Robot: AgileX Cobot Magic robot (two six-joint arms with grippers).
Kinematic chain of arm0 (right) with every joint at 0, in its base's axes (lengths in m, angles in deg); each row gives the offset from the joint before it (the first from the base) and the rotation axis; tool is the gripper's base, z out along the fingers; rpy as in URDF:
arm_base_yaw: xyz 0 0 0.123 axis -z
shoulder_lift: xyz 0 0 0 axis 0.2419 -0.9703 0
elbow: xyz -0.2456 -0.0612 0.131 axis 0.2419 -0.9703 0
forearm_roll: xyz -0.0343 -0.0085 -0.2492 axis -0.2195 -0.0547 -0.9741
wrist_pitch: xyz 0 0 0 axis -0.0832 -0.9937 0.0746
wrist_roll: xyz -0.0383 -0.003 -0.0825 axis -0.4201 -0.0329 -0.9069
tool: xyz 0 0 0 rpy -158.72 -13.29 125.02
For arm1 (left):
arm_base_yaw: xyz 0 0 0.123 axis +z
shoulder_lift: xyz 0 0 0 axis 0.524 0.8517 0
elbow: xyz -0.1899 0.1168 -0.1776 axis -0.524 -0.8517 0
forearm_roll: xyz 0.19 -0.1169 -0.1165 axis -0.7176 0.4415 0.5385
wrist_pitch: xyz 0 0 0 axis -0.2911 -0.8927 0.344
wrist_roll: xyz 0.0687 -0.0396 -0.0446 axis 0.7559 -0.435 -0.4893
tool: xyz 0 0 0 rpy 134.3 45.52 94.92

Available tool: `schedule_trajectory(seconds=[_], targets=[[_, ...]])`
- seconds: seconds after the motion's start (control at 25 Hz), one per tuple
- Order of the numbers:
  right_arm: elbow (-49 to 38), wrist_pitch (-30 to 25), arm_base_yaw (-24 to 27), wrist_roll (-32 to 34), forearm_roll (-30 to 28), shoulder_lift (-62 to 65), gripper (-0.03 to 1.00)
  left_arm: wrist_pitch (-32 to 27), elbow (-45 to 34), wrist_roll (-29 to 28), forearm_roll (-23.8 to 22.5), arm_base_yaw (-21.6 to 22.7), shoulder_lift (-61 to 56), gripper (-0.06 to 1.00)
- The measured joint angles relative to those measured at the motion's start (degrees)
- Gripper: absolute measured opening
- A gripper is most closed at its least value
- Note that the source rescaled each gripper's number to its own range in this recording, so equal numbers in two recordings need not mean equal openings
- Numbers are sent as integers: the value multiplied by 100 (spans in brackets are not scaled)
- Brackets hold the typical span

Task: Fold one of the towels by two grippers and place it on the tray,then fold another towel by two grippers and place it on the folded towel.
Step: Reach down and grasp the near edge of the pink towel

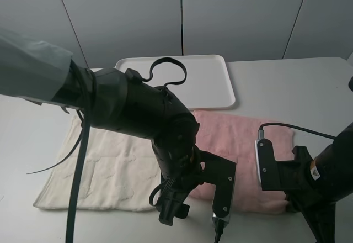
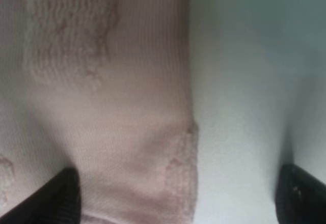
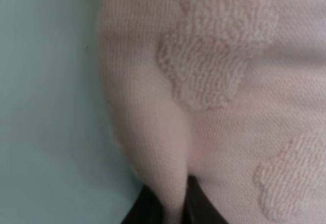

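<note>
Grey wall panels [image 1: 220,16] back a pale desk [image 1: 309,88] on which the pink towel [image 1: 242,138] lies spread flat, not yet folded, with the cream towel [image 1: 105,171] just beside it on the left arm's side. Both arms work at the towel's edge nearest the robot, one at each end. The right fingers [image 3: 150,208] are pressed together on a raised ridge of pink cloth right at the towel's near border, bare desk just outside them. The left fingers [image 2: 56,201] stand spread wide and grip nothing: one tip sits over the pink terry, the other over bare desk, and the towel's hemmed near edge runs between them. Whether either tip touches the cloth cannot be told. The tray [image 1: 209,77] lies beyond the towel's far edge, straight ahead of the left fingers. The coming move likely needs the left fingers to close on that hem, so that both ends can be carried together toward the tray.
</note>
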Motion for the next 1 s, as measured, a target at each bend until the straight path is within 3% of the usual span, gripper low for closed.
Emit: schedule_trajectory(seconds=[1.0], targets=[[0,10,0,22,-12,0,2,227,26,-139,-400,-3,0,98]])
